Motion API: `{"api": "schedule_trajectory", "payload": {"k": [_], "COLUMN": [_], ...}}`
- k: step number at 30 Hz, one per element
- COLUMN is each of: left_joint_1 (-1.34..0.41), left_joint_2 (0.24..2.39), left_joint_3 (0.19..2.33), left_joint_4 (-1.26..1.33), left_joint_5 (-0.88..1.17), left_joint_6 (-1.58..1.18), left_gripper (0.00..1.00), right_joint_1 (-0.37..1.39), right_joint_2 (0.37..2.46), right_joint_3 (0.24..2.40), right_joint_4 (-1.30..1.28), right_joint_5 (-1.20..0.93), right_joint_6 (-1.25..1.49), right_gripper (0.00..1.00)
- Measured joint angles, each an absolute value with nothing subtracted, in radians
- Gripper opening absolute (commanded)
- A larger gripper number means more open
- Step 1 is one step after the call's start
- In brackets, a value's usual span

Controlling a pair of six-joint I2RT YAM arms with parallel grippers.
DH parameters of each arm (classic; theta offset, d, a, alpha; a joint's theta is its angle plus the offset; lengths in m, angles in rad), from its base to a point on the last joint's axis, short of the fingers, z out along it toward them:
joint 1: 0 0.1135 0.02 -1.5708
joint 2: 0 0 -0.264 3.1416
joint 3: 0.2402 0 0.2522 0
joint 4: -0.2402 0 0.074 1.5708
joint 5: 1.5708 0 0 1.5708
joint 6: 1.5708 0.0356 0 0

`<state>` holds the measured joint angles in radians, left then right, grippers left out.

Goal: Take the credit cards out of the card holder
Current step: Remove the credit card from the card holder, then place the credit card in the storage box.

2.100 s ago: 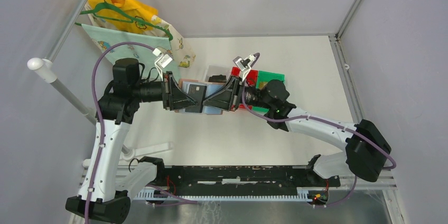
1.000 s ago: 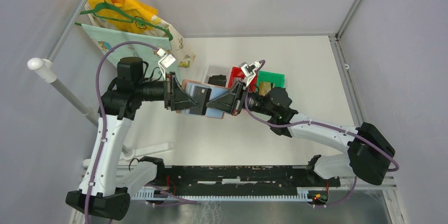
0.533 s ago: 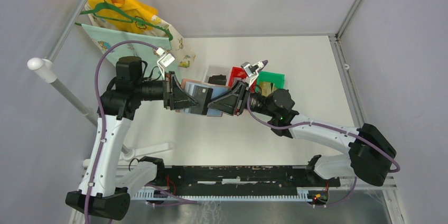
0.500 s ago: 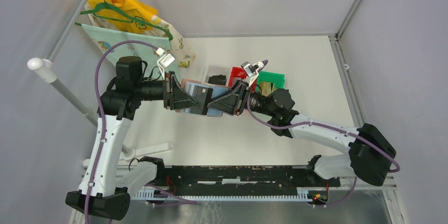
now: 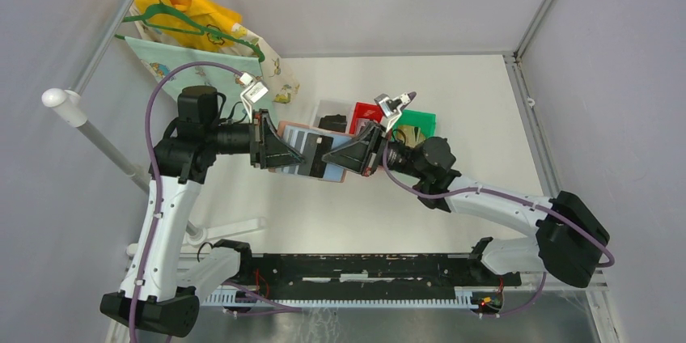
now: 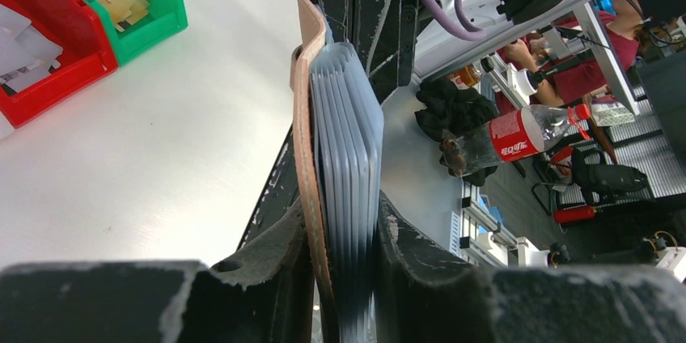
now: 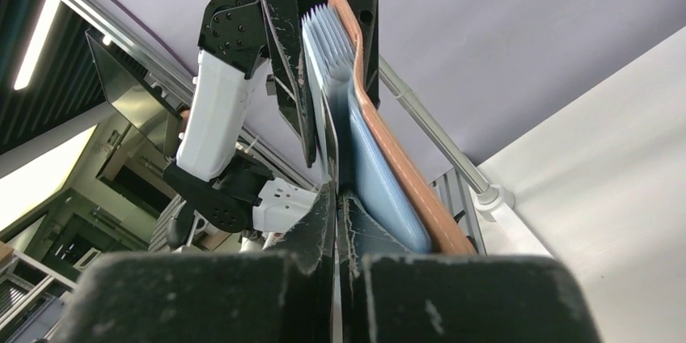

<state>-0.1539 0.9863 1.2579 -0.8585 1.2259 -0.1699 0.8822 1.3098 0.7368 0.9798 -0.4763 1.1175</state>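
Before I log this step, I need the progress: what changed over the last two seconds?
Right gripper, shut on a card, drew back rightward, apparently sliding it a little further out. Left gripper still clamps the holder; bins unmoved.

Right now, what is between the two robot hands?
The card holder, held in the air. The left fingers clamp one end; the right fingers pinch a credit card at the other. The top view shows it.
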Motion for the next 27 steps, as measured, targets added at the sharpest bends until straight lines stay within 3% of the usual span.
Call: {"api": "schedule_trajectory", "payload": {"k": [12,20,27], "left_joint_1": [-0.155,-0.155,-0.159], "left_joint_2": [0.989,1.000,1.008], "left_joint_3": [1.271,1.297,1.338], "left_joint_4": [-0.860,-0.897,-0.980], "left_joint_5": [1.231,1.232,1.217], "left_joint_6": [-0.170,-0.154,-0.083], "left_gripper": [0.15,0.14,0.12], "right_joint_1": [0.829,0.591,0.419], "right_joint_2": [1.220,1.082,1.098], "right_joint_3": [0.632,0.579,0.602], "right_joint_4": [0.988,0.825,0.625], "right_joint_5": [-0.483,-0.545,-0.613], "right_joint_6": [1.118,1.086,1.013], "right_gripper": [0.00,0.00,0.00]}}
